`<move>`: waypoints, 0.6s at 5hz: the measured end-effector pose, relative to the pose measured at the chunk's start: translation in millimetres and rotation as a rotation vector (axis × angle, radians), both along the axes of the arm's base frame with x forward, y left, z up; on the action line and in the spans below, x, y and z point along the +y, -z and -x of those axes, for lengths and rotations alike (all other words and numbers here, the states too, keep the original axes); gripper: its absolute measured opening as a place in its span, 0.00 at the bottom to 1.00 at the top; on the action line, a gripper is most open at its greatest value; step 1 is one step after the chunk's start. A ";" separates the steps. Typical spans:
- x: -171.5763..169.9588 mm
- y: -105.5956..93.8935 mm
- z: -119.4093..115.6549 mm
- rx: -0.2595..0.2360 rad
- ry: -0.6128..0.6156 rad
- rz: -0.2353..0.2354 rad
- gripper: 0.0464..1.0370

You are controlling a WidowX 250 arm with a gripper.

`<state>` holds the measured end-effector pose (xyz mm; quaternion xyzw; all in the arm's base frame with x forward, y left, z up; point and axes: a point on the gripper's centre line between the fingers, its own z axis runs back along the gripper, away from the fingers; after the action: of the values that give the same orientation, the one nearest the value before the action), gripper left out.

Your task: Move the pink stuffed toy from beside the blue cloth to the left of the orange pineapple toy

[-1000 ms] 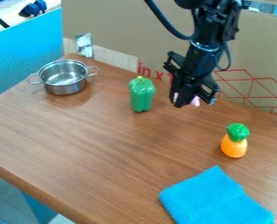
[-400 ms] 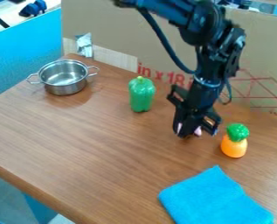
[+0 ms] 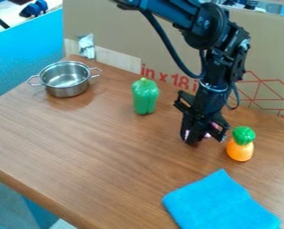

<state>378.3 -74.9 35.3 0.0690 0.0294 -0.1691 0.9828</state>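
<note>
My gripper [image 3: 202, 137] hangs low over the right half of the table, left of the orange and green toy [image 3: 240, 144] and not touching it. It is shut on a small pink object [image 3: 208, 135], mostly hidden behind the black fingers; bits of pink show at both sides. The green toy pepper [image 3: 145, 96] stands upright, left of the gripper and farther back. At the near right lies a blue cloth [image 3: 219, 203], spread flat.
A steel pot [image 3: 65, 79] with two handles stands at the back left of the wooden table [image 3: 96, 156]. Behind the arm rises a cardboard panel [image 3: 126, 27]; a silvery packet [image 3: 86, 46] leans against it. A blue panel [image 3: 24, 58] borders the left side.
The gripper has come down, carrying the pink object, and has shifted slightly right. Pepper, pot, orange toy and cloth have not moved.
</note>
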 end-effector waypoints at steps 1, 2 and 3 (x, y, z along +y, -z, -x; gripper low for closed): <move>1.6 -1.7 -3.4 0.000 0.030 0.022 0.37; 5.8 -1.7 -7.6 -0.010 0.065 0.057 0.69; 10.8 -11.8 0.0 -0.076 0.063 0.133 0.95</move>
<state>378.3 -64.2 47.1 0.0106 -0.0213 -0.1987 0.9798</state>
